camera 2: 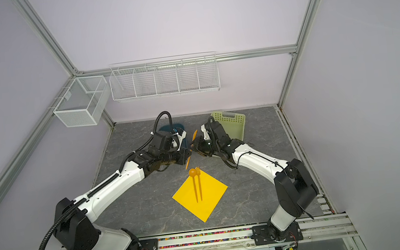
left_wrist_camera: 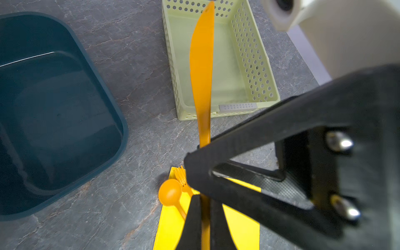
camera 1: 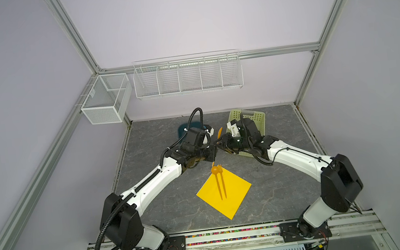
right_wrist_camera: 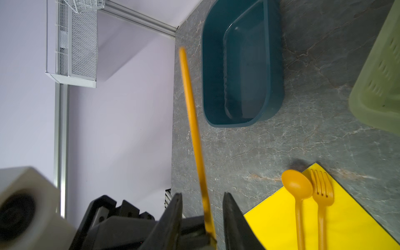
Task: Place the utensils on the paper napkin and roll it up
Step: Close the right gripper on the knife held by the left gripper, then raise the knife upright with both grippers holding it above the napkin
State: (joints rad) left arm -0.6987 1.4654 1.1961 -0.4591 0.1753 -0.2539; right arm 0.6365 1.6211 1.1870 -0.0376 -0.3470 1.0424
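Note:
An orange knife (left_wrist_camera: 202, 71) stands nearly upright in the air, above the table behind the napkin. My left gripper (left_wrist_camera: 205, 220) is shut on its handle. My right gripper (right_wrist_camera: 202, 207) is open, one finger on each side of the knife (right_wrist_camera: 192, 121) with a gap on both sides. In both top views the two grippers meet at the knife (camera 1: 219, 132) (camera 2: 195, 134). The orange spoon (camera 1: 215, 171) and fork (camera 1: 221, 179) lie side by side on the yellow paper napkin (camera 1: 236, 192), their heads past its far corner.
A pale green perforated basket (camera 1: 259, 118) stands at the back right, under the right arm. A dark blue tub (left_wrist_camera: 54, 119) sits at the back left. White wire baskets (camera 1: 187, 76) and a mesh box (camera 1: 105, 100) hang on the walls.

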